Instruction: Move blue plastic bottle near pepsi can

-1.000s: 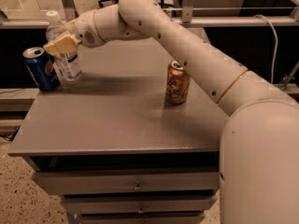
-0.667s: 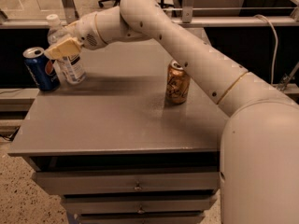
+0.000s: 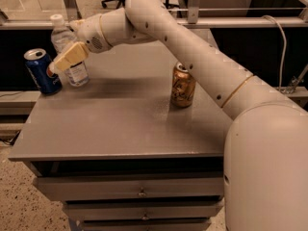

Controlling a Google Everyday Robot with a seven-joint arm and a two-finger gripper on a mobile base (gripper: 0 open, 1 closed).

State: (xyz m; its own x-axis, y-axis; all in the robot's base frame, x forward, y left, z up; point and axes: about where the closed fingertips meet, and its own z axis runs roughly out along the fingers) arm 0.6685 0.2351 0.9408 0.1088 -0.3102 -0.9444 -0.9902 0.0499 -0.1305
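The blue plastic bottle (image 3: 72, 70), clear with a white cap and white label, stands upright on the grey table (image 3: 120, 124) at its far left. The pepsi can (image 3: 42, 72) stands just left of it, almost touching. My gripper (image 3: 58, 61) reaches in from the right at the bottle's mid height. One tan finger (image 3: 71, 56) lies across the bottle's front, slightly off it. The other finger is hidden behind the bottle. The jaws look open around the bottle.
An orange-brown can (image 3: 183, 86) stands at the table's middle right, under my arm (image 3: 192, 52). The table has drawers (image 3: 139, 189) below its front edge. A rail and glass lie behind the table.
The bottle has stayed beside the pepsi can. The front finger has shifted down and toward the camera, away from the bottle's body.
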